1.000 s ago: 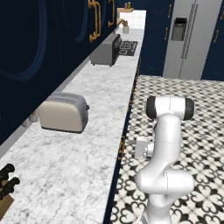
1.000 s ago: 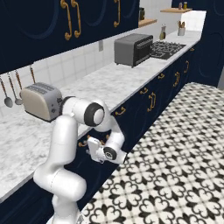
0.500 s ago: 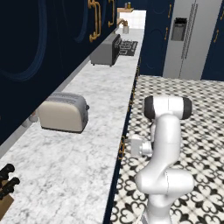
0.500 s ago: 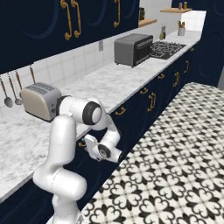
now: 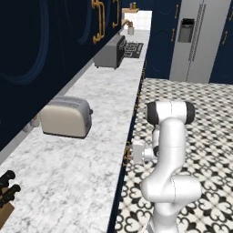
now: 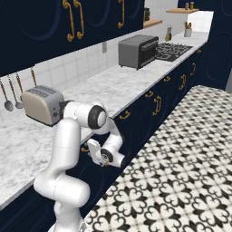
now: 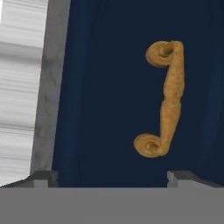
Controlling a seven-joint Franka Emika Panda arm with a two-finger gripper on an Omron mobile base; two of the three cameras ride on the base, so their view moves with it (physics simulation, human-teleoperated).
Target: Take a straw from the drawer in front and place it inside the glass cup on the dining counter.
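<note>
Your tool [image 7: 107,177] sits wide open right at the brass handle [image 7: 164,98] of the shut drawer [image 7: 109,87], just under the tabletop [image 5: 104,132] edge; the handle looks stiff, so pinch its middle; straw's presumably inside, hidden.

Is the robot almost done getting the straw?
No, it's just starting. Nothing is done: the drawer is shut. Right now the open gripper points at its brass handle, not touching. Left to do: pull it open, take a straw, and put it in the cup.
</note>
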